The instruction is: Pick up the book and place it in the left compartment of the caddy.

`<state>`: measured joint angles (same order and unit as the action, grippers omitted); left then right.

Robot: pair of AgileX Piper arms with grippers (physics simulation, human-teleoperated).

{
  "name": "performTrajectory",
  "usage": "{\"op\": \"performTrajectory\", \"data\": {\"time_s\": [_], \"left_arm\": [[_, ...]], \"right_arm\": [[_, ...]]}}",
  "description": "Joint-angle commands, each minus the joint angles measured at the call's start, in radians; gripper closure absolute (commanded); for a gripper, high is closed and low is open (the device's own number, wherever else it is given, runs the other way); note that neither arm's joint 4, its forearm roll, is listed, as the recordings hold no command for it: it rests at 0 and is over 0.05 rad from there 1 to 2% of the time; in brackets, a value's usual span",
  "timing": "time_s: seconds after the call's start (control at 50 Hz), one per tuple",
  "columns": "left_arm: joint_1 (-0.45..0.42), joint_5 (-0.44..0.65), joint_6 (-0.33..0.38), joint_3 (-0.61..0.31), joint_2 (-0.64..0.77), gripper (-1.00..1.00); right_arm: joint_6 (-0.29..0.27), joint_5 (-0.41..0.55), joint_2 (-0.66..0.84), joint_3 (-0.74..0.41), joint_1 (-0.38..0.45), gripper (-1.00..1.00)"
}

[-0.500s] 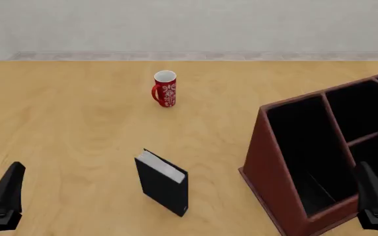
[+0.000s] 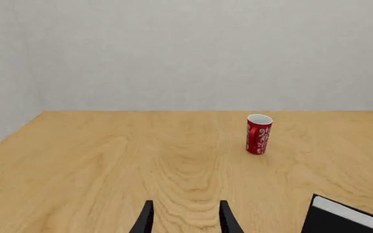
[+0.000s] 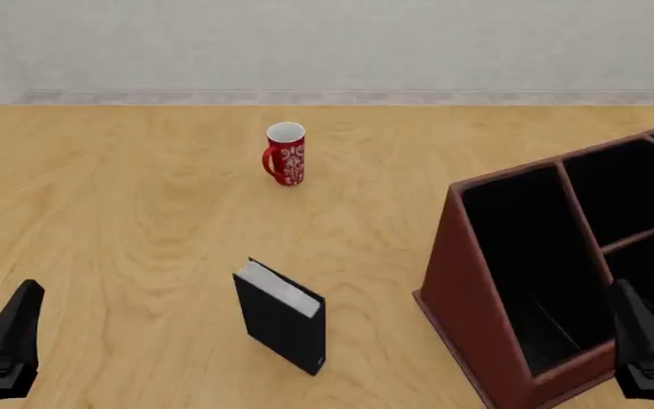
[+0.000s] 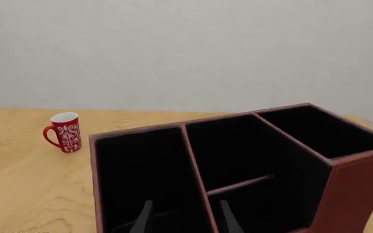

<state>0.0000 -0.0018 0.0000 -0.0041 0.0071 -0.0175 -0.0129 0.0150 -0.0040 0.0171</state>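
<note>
At the far left my left gripper (image 3: 7,341) hangs low over the bench (image 3: 134,221), holding nothing; its jaws stand a little apart in the left wrist view, with bare wood between them. Beyond it, toward the back wall, the red mug (image 3: 286,154) stands upright, well apart from everything else.

Nearer the middle the book (image 3: 282,317) stands on end, white page edges up, turned at an angle to me. It is untouched, well apart from my left gripper and apart from the caddy (image 3: 463,290) to its right. Standing this way I judge it tippy: if one finger reaches the cover before the other, it may topple flat and become much harder to grip. Its angle also means my jaws would need turning to meet both covers squarely, or it could twist out.

The caddy's left compartment (image 3: 520,256), the long black slot nearest the book, looks narrow. Lowered crooked, the book could catch the rim or the thin divider and fall into the wrong section.

At the far right my right gripper (image 3: 645,354) hovers by the caddy's near edge, jaws slightly apart and empty. Crowding that opening could block the drop.
</note>
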Motion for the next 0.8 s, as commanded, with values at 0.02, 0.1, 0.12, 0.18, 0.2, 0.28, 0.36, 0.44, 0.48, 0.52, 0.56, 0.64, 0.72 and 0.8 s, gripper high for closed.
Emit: {"op": "performTrajectory", "data": {"time_s": [0.02,0.1,0.12,0.18,0.2,0.28,0.36,0.44,0.48,0.52,0.56,0.64,0.72,0.8], "left_arm": [[0.0,0.0,0.0,0.0,0.0,-1.0],[0.0,0.0,0.0,0.0,0.0,-1.0],[0.0,0.0,0.0,0.0,0.0,-1.0],[0.0,0.0,0.0,0.0,0.0,-1.0],[0.0,0.0,0.0,0.0,0.0,-1.0],[0.0,0.0,0.0,0.0,0.0,-1.0],[0.0,0.0,0.0,0.0,0.0,-1.0],[0.0,0.0,0.0,0.0,0.0,-1.0],[0.0,0.0,0.0,0.0,0.0,-1.0],[0.0,0.0,0.0,0.0,0.0,-1.0],[0.0,0.0,0.0,0.0,0.0,-1.0],[0.0,0.0,0.0,0.0,0.0,-1.0],[0.0,0.0,0.0,0.0,0.0,-1.0],[0.0,0.0,0.0,0.0,0.0,-1.0]], "right_arm": [[-0.013,0.005,-0.001,-0.015,0.035,-1.0],[-0.013,0.023,0.006,-0.045,0.067,-1.0],[-0.013,0.03,0.008,-0.053,0.077,-1.0],[-0.018,0.063,-0.004,-0.077,0.104,-1.0],[-0.016,0.059,0.01,-0.086,0.113,-1.0],[-0.035,0.094,0.007,-0.121,0.167,-1.0],[-0.048,0.109,0.036,-0.158,0.228,-1.0],[-0.056,0.114,0.07,-0.195,0.278,-1.0],[-0.068,0.109,0.093,-0.211,0.295,-1.0],[-0.087,0.102,0.114,-0.225,0.304,-1.0],[-0.099,0.1,0.153,-0.251,0.322,-1.0],[-0.106,0.096,0.215,-0.292,0.374,-1.0],[-0.127,0.102,0.266,-0.321,0.433,-1.0],[-0.136,0.101,0.332,-0.358,0.437,-1.0]]}}
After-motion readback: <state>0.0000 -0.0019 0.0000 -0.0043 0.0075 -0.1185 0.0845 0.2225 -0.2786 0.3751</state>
